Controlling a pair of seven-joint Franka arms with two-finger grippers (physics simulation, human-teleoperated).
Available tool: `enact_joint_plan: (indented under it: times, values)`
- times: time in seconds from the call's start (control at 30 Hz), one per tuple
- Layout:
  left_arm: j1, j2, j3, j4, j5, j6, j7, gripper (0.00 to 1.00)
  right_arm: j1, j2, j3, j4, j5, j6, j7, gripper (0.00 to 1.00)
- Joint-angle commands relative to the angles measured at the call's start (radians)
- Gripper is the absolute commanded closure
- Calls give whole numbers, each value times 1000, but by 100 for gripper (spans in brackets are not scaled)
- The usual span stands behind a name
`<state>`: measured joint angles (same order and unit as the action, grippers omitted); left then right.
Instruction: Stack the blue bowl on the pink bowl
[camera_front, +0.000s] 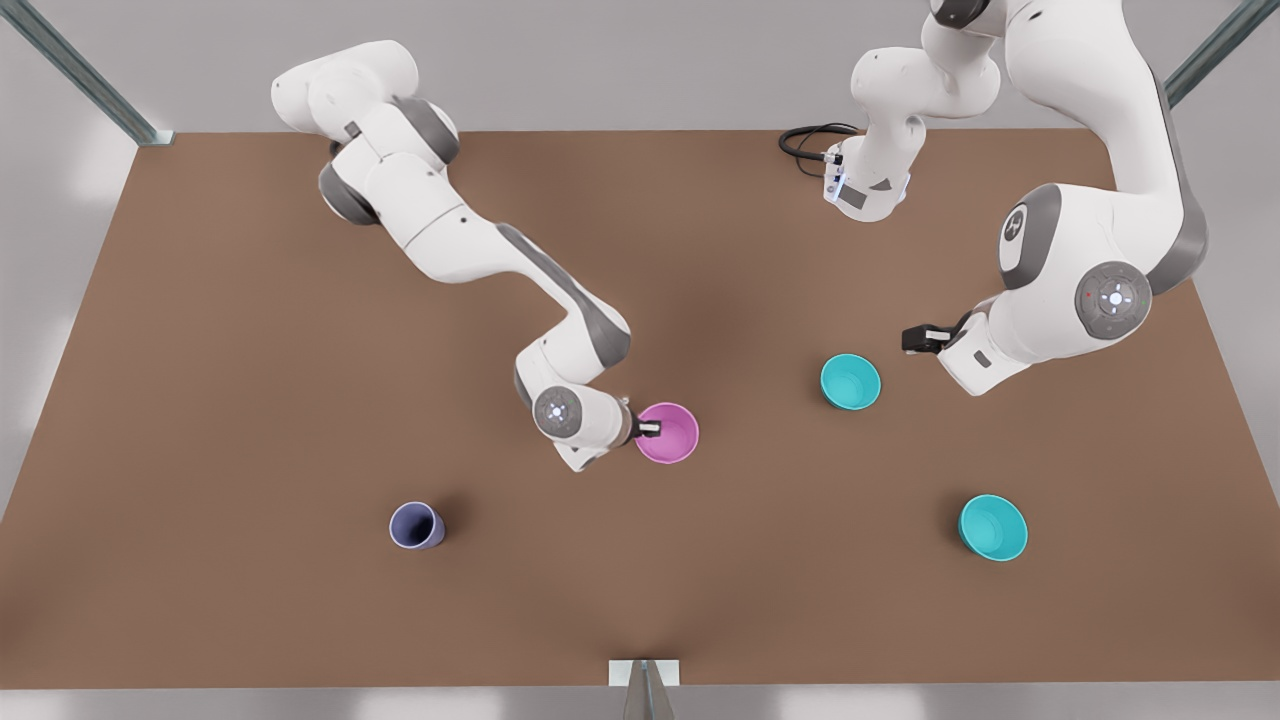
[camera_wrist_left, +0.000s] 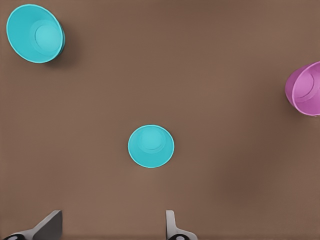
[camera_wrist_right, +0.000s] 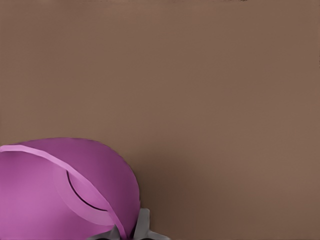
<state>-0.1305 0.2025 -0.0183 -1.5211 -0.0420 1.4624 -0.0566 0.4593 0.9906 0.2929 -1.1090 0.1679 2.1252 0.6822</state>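
The big flat brown table (camera_front: 300, 400) holds everything, w/ a pale grey wall behind it and thin metal posts at the far corners.

Two white robot arms reach over it. The arm on the front view's left bends down low to the middle of the table. Its right gripper (camera_front: 648, 429) is pinched on the rim of the small round pink plastic bowl (camera_front: 668, 433), w/ one finger inside the bowl and one outside. The right wrist view shows the pink wall squeezed between the two fingers (camera_wrist_right: 142, 225).

The arm on the front view's right waits up high. Its left gripper (camera_front: 922, 338) hangs above the table just beside the blue bowl, a small round teal plastic bowl (camera_front: 851, 382), not touching it. In the left wrist view the fingertips (camera_wrist_left: 170, 222) are spread wide w/ nothing between them.

The blue bowl sits upright, well apart from the pink one. A second teal bowl (camera_front: 993, 527), same look, sits nearer the front edge. A smaller purple cup (camera_front: 416, 525) stands on the front view's left.
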Motion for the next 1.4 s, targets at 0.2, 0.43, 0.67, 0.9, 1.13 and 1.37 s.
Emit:
enact_joint_plan:
  times: [0.2,0.43,0.67,0.9,1.13,1.37]
  values:
    - [-3,5,0,2,-1,3,-37,0,7,34,6,24,-7,87,591,0]
    - [48,103,1,-96,-65,171,44,0,-161,-116,11,23,-1,-186,433,0]
    - [117,273,11,-378,-203,685,472,0,-650,-530,6,28,-318,-952,-661,0]
    - [103,271,12,-442,-200,679,543,0,-478,-915,-213,-226,-218,-921,-653,0]
    - [101,215,32,-525,-202,676,649,0,-475,-902,-213,-226,-219,-916,-655,0]
    - [63,242,32,-562,-262,679,647,33,-472,-896,-213,-216,-218,-901,-655,0]
